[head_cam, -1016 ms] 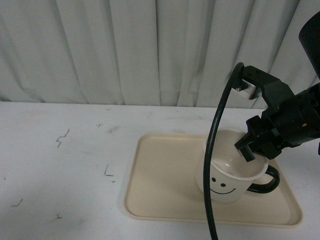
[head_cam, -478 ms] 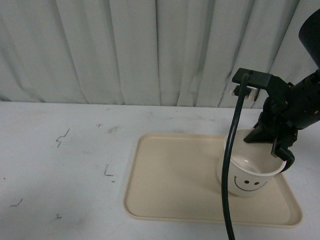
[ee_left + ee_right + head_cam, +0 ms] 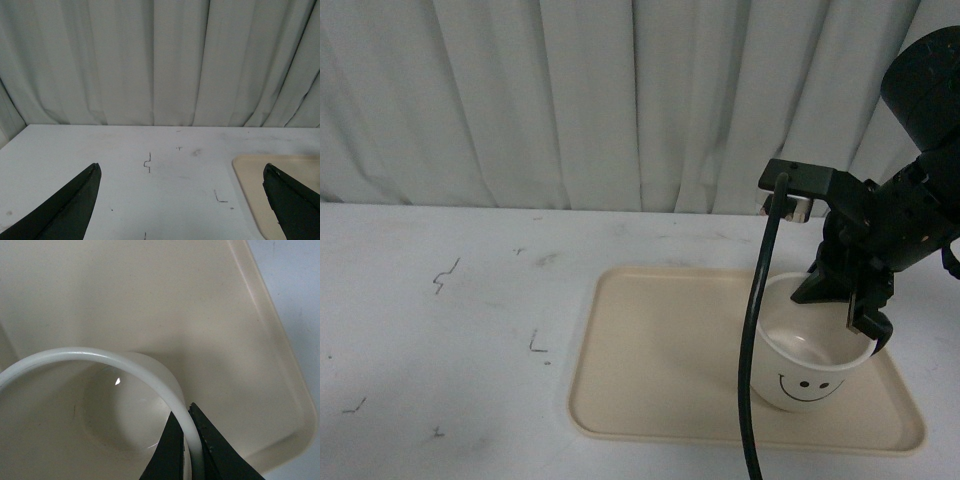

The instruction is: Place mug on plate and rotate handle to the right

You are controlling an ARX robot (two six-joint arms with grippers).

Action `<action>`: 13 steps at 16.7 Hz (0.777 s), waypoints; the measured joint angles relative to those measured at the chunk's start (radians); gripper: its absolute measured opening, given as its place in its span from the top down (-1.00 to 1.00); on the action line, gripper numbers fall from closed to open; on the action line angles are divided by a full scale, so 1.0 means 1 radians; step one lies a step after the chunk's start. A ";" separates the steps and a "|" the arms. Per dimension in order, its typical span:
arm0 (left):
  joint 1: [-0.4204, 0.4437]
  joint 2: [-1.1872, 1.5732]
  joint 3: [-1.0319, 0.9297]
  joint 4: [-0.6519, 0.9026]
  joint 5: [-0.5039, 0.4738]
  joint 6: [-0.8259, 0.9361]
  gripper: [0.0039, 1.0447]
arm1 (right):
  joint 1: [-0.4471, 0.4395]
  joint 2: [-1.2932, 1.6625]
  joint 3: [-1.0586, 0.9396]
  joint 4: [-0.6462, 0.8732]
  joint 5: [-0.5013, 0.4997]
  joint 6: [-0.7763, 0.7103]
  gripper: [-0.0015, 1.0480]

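Mug point(image 3: 808, 362) is on the plate point(image 3: 650, 360), toward its right end; the right gripper point(image 3: 865, 328) has it by the right side of the rim, and the right wrist view shows the jaws pinching the white rim point(image 3: 100, 357) between them. Since a second ago the mug has slid right along the plate; the handle, then sticking out plainly to the right, no longer shows. The smiley still faces the camera, so I judge the handle still points roughly right and the release is next. A dark curve by the jaws may be handle or finger; I cannot tell. A black cable point(image 3: 752, 400) crosses the mug's left edge. The left gripper point(image 3: 181, 169) hangs over the bench point(image 3: 125, 165), jaws spread wide, holding nothing.
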 joint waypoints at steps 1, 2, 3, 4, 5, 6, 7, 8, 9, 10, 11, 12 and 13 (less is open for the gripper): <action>0.000 0.000 0.000 0.000 0.000 0.000 -0.88 | 0.004 0.005 0.002 0.000 0.003 0.000 0.93; 0.000 0.000 0.000 0.000 0.000 0.000 -0.88 | 0.004 0.007 0.003 0.000 0.004 0.000 0.93; 0.000 0.000 0.000 0.000 0.000 0.000 -0.88 | 0.003 0.008 0.004 0.000 0.005 -0.001 0.93; 0.000 0.000 0.000 0.000 0.000 0.000 -0.88 | 0.004 0.013 0.010 -0.005 0.004 -0.004 0.93; 0.000 0.000 0.000 0.000 0.000 0.000 -0.88 | 0.004 0.015 0.014 -0.009 0.004 -0.004 0.93; 0.000 0.000 0.000 0.000 0.000 0.000 -0.88 | 0.004 0.017 0.018 -0.009 0.005 -0.005 0.93; 0.000 0.000 0.000 0.000 0.000 0.000 -0.88 | 0.005 0.019 0.023 -0.013 0.005 -0.010 0.93; 0.000 0.000 0.000 0.000 0.000 0.000 -0.88 | 0.005 0.024 0.027 -0.017 0.008 -0.011 0.93; 0.000 0.000 0.000 0.000 0.000 0.000 -0.88 | 0.005 0.026 0.032 -0.024 0.009 -0.016 0.87; 0.000 0.000 0.000 0.000 0.000 0.000 -0.88 | 0.007 0.027 0.032 -0.024 0.009 -0.016 0.73; 0.000 0.000 0.000 0.000 0.000 0.000 -0.88 | 0.010 0.031 0.033 -0.027 0.011 -0.016 0.52; 0.000 0.000 0.000 0.000 0.000 0.000 -0.88 | 0.013 0.031 0.034 -0.033 0.011 -0.016 0.28; 0.000 0.000 0.000 0.000 0.000 0.000 -0.88 | 0.017 0.031 0.038 -0.039 0.010 -0.018 0.08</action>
